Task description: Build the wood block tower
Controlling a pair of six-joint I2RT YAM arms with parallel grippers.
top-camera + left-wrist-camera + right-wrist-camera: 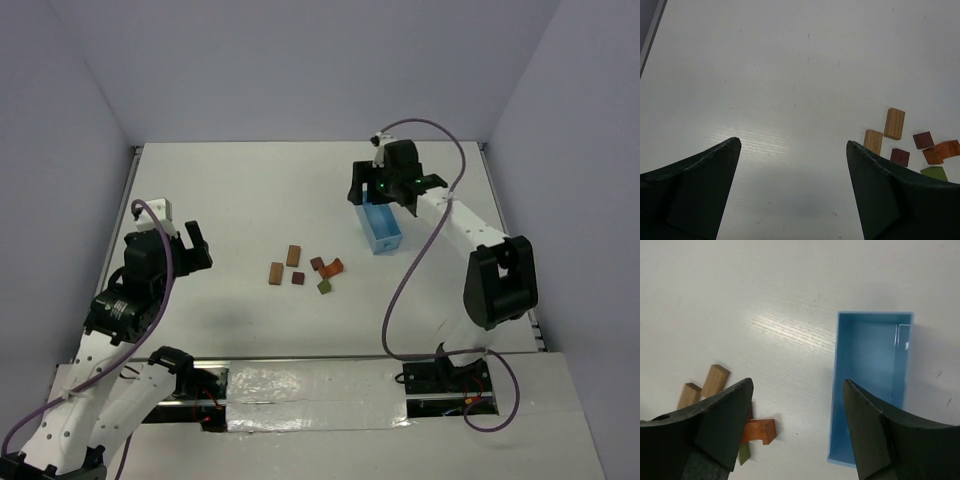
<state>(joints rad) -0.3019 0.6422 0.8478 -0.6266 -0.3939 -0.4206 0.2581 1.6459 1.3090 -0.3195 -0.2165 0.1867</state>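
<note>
1. The left gripper [198,247] hovers over the left part of the white surface [250,190]. In the left wrist view the gripper [792,144] has its jaws spread wide, with only bare surface between them. It holds nothing.

2. The wood blocks [303,271] lie loose near the centre of the surface, between the two grippers. They are in a single layer, and no block rests on another. Order from the left:
   - a tan block [276,273], the leftmost of the group;
   - a second tan block [293,255], just beside it and farther from the arm bases;
   - a dark red block [298,278], nearer the bases;
   - a second dark red block [316,264];
   - an orange block [333,267], directly against or just beside the second dark red block; contact cannot be confirmed;
   - an olive green block [324,287], just on the near side of the orange one.

3. A light blue tray [388,240] stands to the right of the blocks, apart from them. The right wrist view shows its interior [865,365] with no blocks in it.

4. The right gripper [383,197] hangs above the far end of the tray. Its jaws are wide apart and carry nothing [797,385].
</note>
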